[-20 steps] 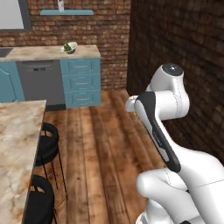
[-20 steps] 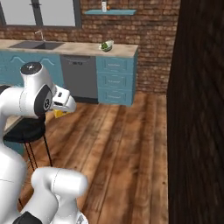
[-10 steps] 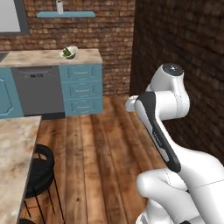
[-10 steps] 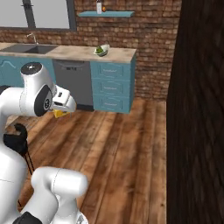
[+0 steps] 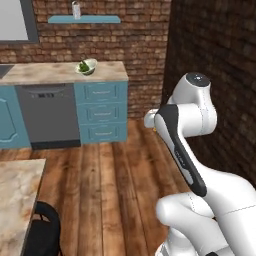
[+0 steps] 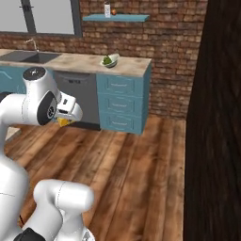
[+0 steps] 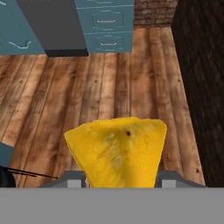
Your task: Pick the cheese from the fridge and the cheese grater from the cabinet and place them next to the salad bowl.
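In the left base view you see the bowl [image 5: 87,67] on the counter [image 5: 60,73], well apart from the arm; the grater [image 5: 76,9] stands on the shelf [image 5: 84,19] above. In the right base view the gripper [image 6: 64,121] is tucked near the arm, a bit of yellow cheese [image 6: 62,122] under it. In the hand view the cheese fills the gap between the fingers [image 7: 74,178], so it is clamped; I judge you are carrying it; next, reach the counter and set it beside the bowl.

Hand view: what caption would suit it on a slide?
Yellow cheese wedge clamped in the gripper, carried above the wooden floor toward teal drawers.
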